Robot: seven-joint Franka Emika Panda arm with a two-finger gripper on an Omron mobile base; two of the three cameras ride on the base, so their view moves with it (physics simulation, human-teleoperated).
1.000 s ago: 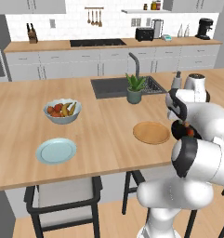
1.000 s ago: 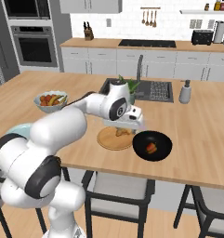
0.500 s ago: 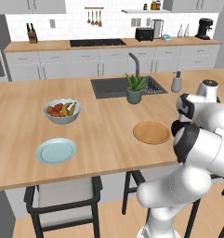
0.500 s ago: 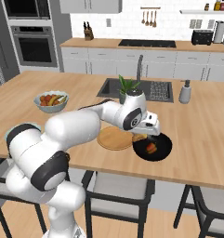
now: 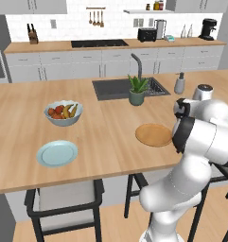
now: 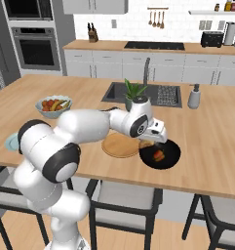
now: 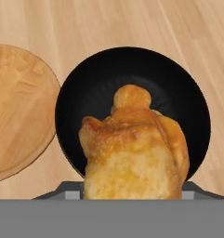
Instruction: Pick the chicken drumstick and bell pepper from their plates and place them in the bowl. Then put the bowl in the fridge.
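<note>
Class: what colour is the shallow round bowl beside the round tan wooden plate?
Glossy black. The bowl shows best in the hand view.

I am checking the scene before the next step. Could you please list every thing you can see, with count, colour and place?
chicken drumstick: one, golden-brown, held in the gripper above the bowl
bowl: one, black, on the island beside the tan plate; a small red piece lies in it
plates: two, tan wood beside the bowl, pale blue farther left
fruit bowl: one, blue-grey, on the island
potted plant: one, green, by the sink
sink: one, dark, in the island
gripper: one, closed on the drumstick
</note>
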